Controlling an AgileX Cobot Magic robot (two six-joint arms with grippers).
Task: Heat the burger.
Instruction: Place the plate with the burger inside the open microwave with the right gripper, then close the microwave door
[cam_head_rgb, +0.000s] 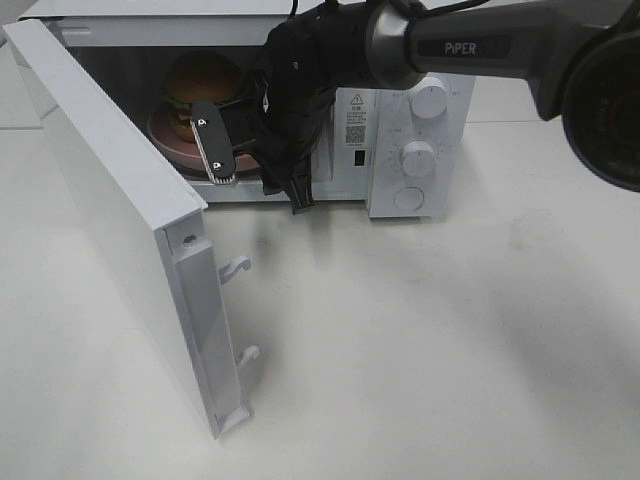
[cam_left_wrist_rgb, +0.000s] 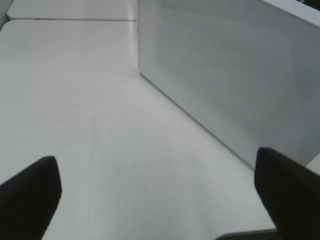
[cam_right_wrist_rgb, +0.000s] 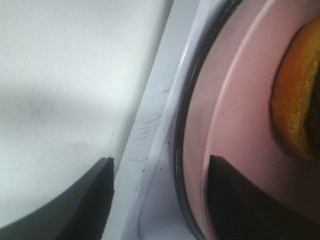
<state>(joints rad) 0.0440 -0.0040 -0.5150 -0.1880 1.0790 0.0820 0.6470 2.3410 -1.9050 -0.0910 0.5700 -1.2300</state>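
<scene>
We see the tall golden-bunned burger (cam_head_rgb: 203, 82) on its round pink plate (cam_head_rgb: 163, 133) inside the boxy white microwave (cam_head_rgb: 440, 190). The right gripper (cam_right_wrist_rgb: 160, 167) is spread across the plate's rim, the left gripper (cam_left_wrist_rgb: 155, 170) gapes empty. Loading looks done; shutting the white door (cam_head_rgb: 110, 200) and starting the heat remain

Burger (cam_head_rgb: 203, 85): golden-brown bun, a hint of green beneath it.
Plate (cam_head_rgb: 160, 132): plain pink, no pattern.
Microwave (cam_head_rgb: 420, 150): white casing and dials, dark cavity, small black printed label.
Door (cam_left_wrist_rgb: 240, 75): white, covered in a fine dotted mesh.
Worktop (cam_head_rgb: 400, 350): plain off-white with faint grey scratches.
Right end effector (cam_right_wrist_rgb: 160, 200): black fingers.
Left end effector (cam_left_wrist_rgb: 157, 200): black fingers.
Arm (cam_head_rgb: 480, 45): dark grey with pale "PIPER" lettering.
</scene>
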